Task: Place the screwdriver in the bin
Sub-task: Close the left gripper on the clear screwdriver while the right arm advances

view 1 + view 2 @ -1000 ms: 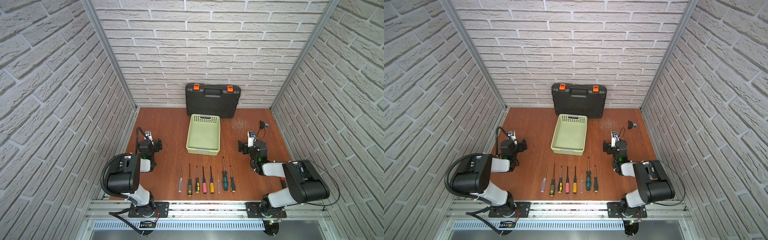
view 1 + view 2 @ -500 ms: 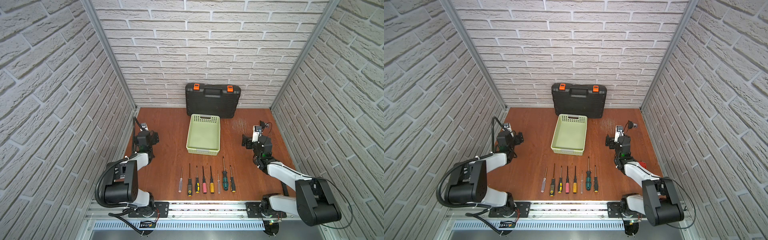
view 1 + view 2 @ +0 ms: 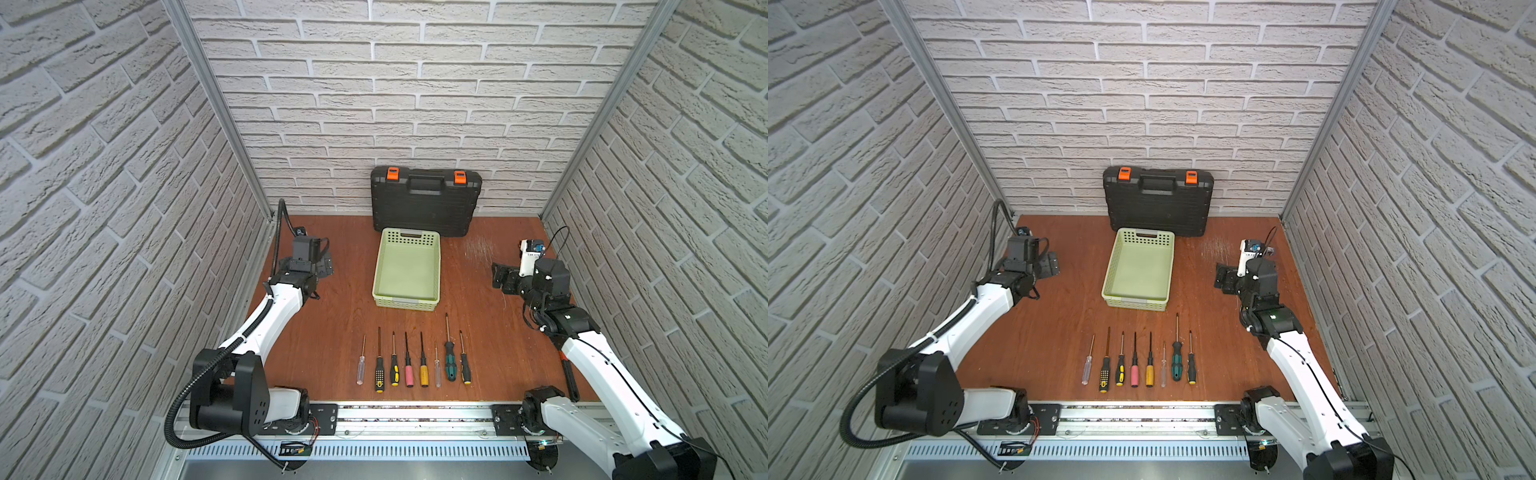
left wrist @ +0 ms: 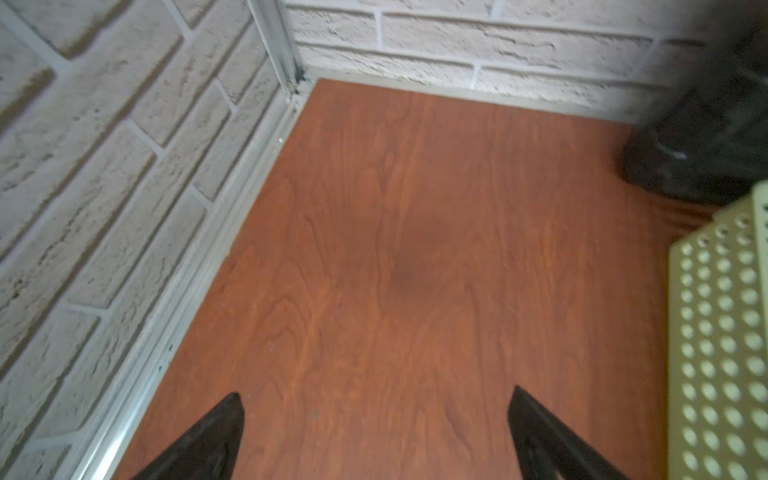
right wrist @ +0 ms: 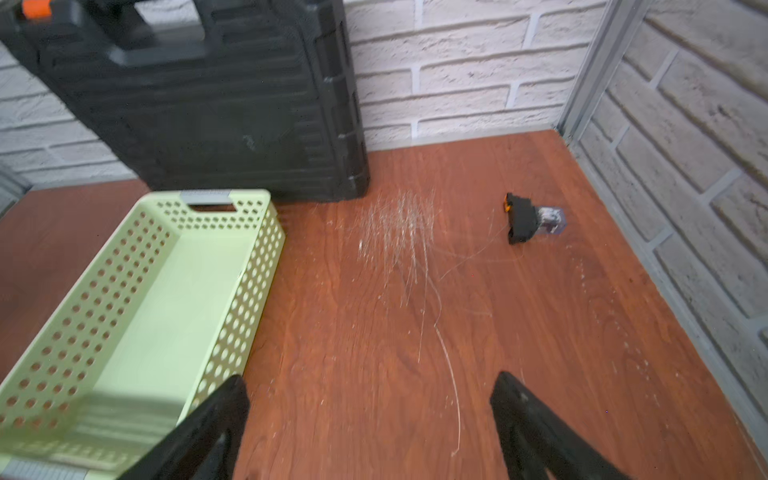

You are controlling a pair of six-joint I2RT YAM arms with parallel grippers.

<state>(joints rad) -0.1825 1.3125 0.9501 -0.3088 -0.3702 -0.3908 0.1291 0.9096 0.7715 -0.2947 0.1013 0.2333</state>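
Several screwdrivers lie side by side near the front edge in both top views, among them a pink-handled one (image 3: 409, 375) (image 3: 1134, 376) and a green-handled one (image 3: 450, 365) (image 3: 1176, 366). The pale green bin (image 3: 407, 270) (image 3: 1139, 270) stands empty behind them, mid-table. My left gripper (image 3: 323, 266) (image 3: 1051, 264) (image 4: 376, 392) hangs open over bare wood left of the bin, whose perforated wall (image 4: 723, 332) shows at the edge of the left wrist view. My right gripper (image 3: 500, 277) (image 3: 1223, 279) (image 5: 370, 376) is open and empty to the right of the bin (image 5: 245, 299).
A black toolcase with orange latches (image 3: 426, 201) (image 3: 1158, 199) (image 5: 199, 104) leans on the back wall right behind the bin. A small black and clear part (image 5: 532, 218) lies near the back right corner. Brick walls close in three sides. Scratched wood (image 5: 399, 232) lies ahead of the right gripper.
Both arms have unfolded from a tucked pose and stretched out, carrying their grippers up and toward the back. The screwdrivers and bin have not moved.
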